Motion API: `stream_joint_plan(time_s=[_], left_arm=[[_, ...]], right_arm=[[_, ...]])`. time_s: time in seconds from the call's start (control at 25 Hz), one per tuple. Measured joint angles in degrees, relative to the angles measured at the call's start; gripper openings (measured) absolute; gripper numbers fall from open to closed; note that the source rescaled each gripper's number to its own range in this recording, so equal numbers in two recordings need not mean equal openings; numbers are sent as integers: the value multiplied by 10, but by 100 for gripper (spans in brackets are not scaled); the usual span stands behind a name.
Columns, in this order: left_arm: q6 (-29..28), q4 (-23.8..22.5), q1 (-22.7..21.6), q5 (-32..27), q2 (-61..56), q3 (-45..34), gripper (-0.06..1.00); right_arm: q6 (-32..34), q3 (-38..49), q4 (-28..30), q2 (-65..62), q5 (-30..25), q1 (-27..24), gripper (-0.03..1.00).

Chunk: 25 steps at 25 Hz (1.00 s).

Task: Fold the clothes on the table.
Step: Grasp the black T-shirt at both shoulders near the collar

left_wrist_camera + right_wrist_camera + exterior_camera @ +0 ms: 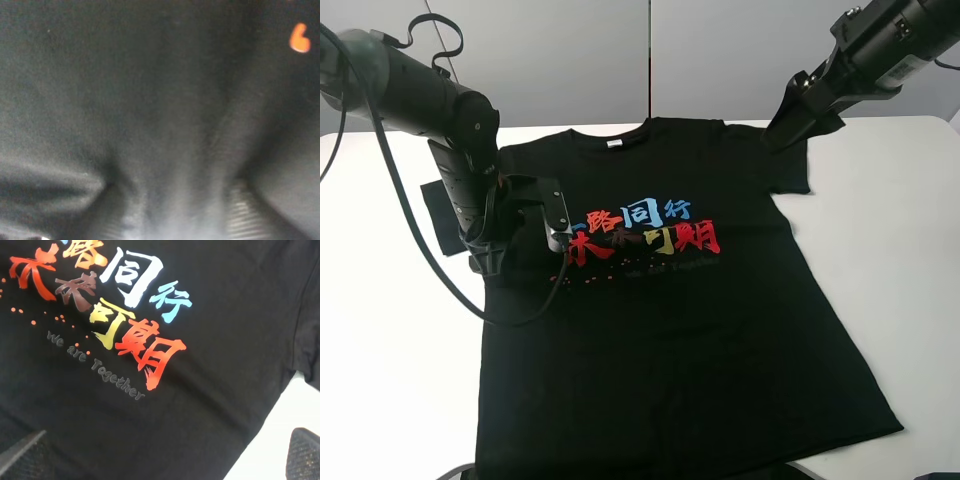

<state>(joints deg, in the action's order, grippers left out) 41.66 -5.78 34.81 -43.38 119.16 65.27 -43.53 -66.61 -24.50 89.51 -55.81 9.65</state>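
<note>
Black cloth fills the left wrist view, right against the lens. A ridge of the shirt point(165, 100) rises between the two ribbed fingers point(242, 217) of the left claw point(175, 225). That view is dim and blurred, so I cannot tell whether the fingers pinch the ridge or only flank it.

From above, this claw points straight down onto the shirt, at 9 o'clock of the printed characters point(640, 235), and its arm comes in from 10 o'clock. A black cable point(510, 323) hangs from the arm and loops over the cloth at 6 o'clock of the claw. One sleeve point(442, 215) juts out just beyond the claw at 9 o'clock.

The right claw point(162, 456) is wide apart with nothing in it. It hovers above the shirt's other shoulder, at 2 o'clock of the print, with its arm slanting down from the far corner.

The shirt lies flat, print up, on the white table point(905, 230), with the neck label point(614, 143) at 12 o'clock.
</note>
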Motion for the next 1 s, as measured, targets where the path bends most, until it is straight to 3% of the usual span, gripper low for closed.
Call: stream_joint_plan(time_s=[0.12,0.2,0.64,1.0], left_arm=[[0,5,0,1,-3,-10,16],[1,9,0,-1,-5,-11,4],[3,12,0,-3,-5,-12,1],[3,12,0,-3,-5,-12,1]], right_arm=[[-4,0,0,0,0,0,100],[-6,0,0,0,0,0,100],[-48,-4,26,73,0,0,100],[-162,-4,87,151,53,5,100]])
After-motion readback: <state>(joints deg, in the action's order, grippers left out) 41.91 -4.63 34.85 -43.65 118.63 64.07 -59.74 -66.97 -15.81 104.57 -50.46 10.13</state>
